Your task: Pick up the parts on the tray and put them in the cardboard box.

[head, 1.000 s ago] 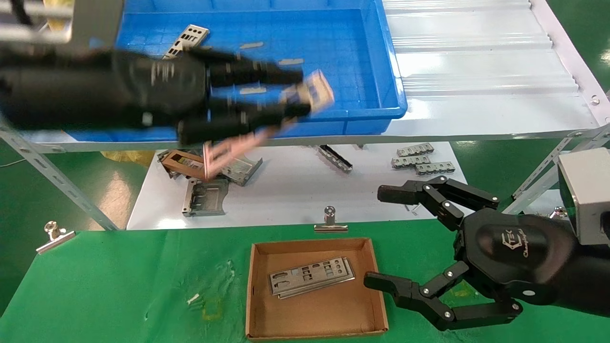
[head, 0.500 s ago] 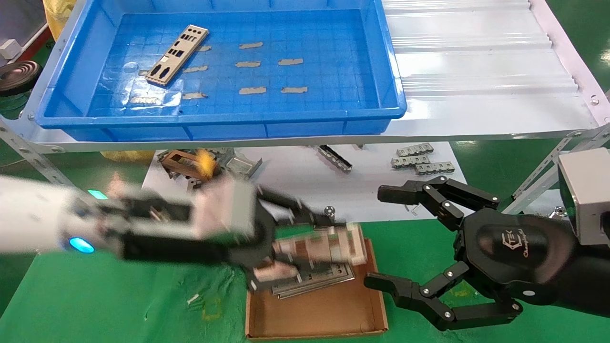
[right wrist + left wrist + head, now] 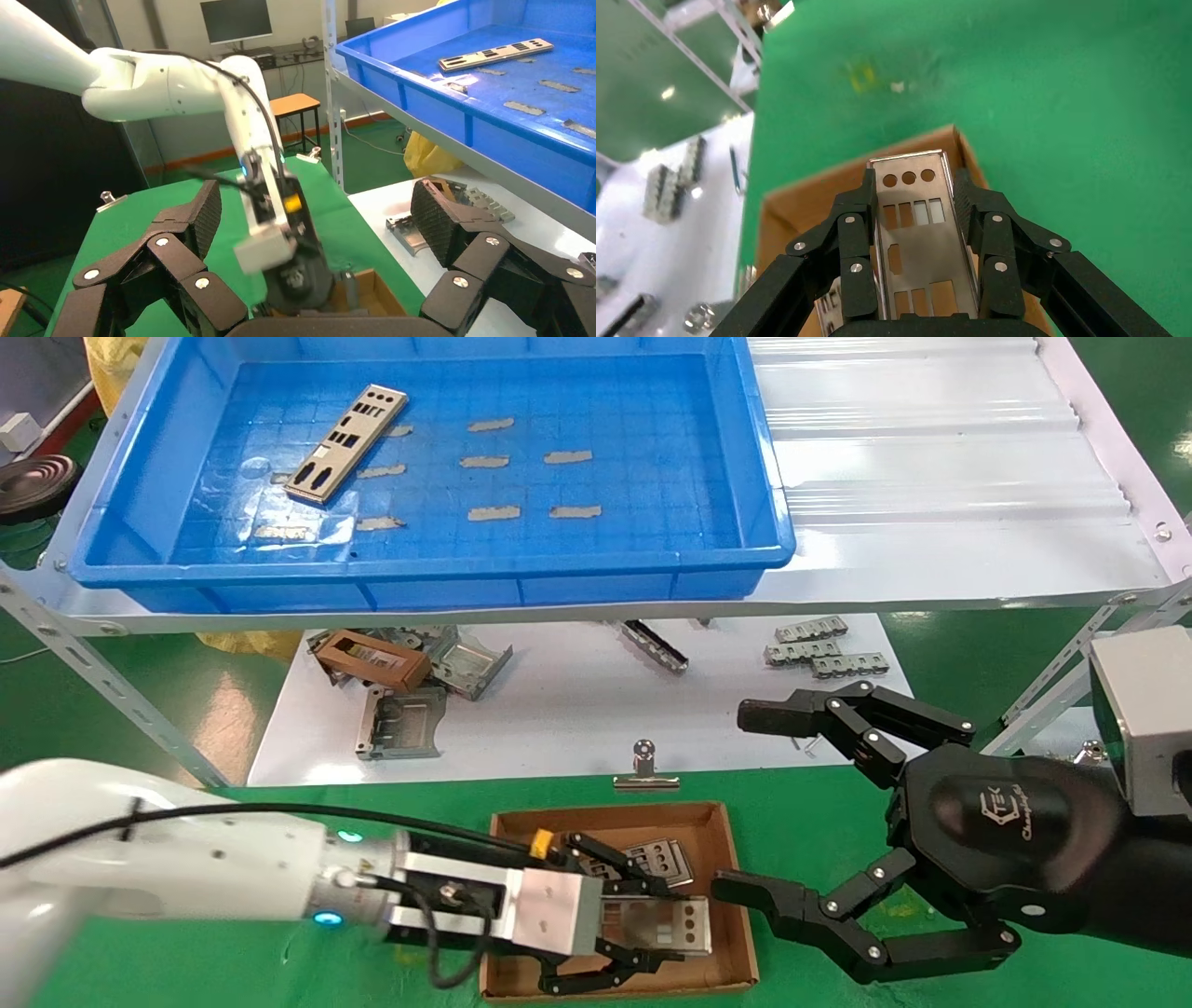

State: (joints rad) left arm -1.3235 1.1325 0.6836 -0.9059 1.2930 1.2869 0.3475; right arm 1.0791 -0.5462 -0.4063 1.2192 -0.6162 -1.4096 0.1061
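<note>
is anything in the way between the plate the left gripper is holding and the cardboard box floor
Nothing visible blocks it. The left gripper holds the plate directly over the cardboard box. Plates already lie inside, so it would land partly on them. The open right gripper sits just off the box's right side.

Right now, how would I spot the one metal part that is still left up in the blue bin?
Find the big blue tray on the raised shelf at the back. Look in its far left corner: the part is a thin beige plate lying flat at a slant. The short grey tape strips near it are plain, but the plate is longer and punched with holes and slots.
</note>
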